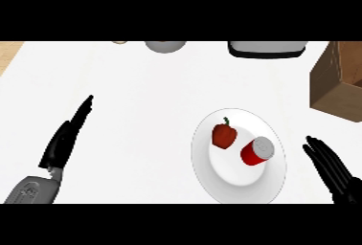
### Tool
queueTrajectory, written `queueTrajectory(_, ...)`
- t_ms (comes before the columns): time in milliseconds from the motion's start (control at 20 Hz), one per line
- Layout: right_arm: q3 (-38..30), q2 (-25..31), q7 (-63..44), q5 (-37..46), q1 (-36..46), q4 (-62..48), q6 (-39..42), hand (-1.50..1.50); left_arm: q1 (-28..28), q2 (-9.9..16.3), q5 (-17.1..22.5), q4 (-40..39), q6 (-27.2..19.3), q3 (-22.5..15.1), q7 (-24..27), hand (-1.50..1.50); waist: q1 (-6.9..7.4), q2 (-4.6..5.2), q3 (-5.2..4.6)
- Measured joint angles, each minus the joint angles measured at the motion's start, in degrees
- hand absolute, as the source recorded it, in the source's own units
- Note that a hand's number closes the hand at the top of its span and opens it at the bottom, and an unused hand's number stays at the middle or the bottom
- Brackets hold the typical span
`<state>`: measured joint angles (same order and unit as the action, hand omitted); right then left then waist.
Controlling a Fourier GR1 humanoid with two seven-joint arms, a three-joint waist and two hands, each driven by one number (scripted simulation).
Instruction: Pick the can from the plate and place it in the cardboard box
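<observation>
Right hand open beside the plate, can not yet taken.

The right hand [331,165] has straight fingers and holds nothing, just right of the plate [233,184]. The red can [256,151] stands on the plate's right part, next to a red pepper [225,136]. The hand should likely approach from the right, away from the pepper. The left hand [65,141] rests open, well left of the plate. The cardboard box [338,81] is beyond the plate, on the white surface [141,95].
</observation>
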<state>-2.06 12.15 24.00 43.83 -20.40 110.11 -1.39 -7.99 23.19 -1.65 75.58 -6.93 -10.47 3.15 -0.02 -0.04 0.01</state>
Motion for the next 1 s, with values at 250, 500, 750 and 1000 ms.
queueTrajectory(250,1.9,-1.2,-2.3,4.0,1.6,0.3,0.9,-1.50,-1.5,-1.9,-2.3,-1.1,1.4,1.6,-0.8,0.00,-0.10,0.01,-0.01)
queueTrajectory(500,3.1,-2.3,-3.8,7.0,4.1,-2.3,1.4,-1.50,-0.7,-3.1,-4.0,-1.5,2.8,3.9,0.2,0.00,-0.06,0.02,-0.01)
queueTrajectory(750,2.5,-2.7,-4.9,8.2,7.3,-4.8,1.8,-1.50,0.1,-4.7,-6.0,0.9,4.0,5.1,-1.2,0.00,-0.01,0.01,0.00)
queueTrajectory(1000,3.6,-4.3,-6.3,10.5,10.1,-8.2,0.8,-1.50,1.0,-6.1,-7.7,2.9,4.9,5.9,-2.3,0.00,0.01,0.02,-0.01)
